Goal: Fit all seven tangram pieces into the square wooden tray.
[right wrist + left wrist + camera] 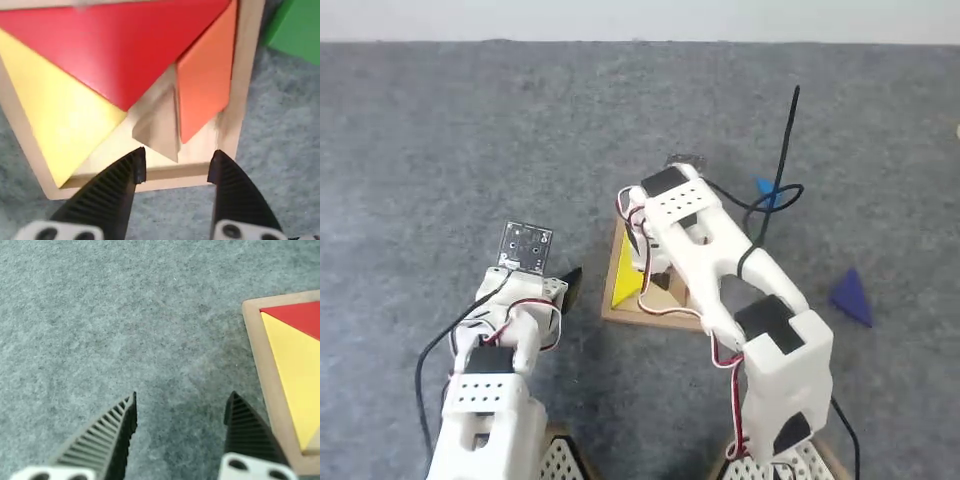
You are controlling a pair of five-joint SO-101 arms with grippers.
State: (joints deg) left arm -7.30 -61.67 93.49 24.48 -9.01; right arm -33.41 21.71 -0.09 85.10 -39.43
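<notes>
Shadow lies on the bare tray floor beside the orange piece (205, 85); right end effector (178, 152) open and empty.

From up high the right arm (720, 260) sits over most of the wooden tray (620, 312), but much of the yellow piece (623, 282) peeks out, and the cable (782, 150) crosses a small blue piece (761, 187). In the right wrist view the green piece (295, 27) is chopped off at the corner, and the pale smeary patch (157, 127) between the red piece (115, 50) and orange piece (205, 85) is shadow on the bare tray floor.
</notes>
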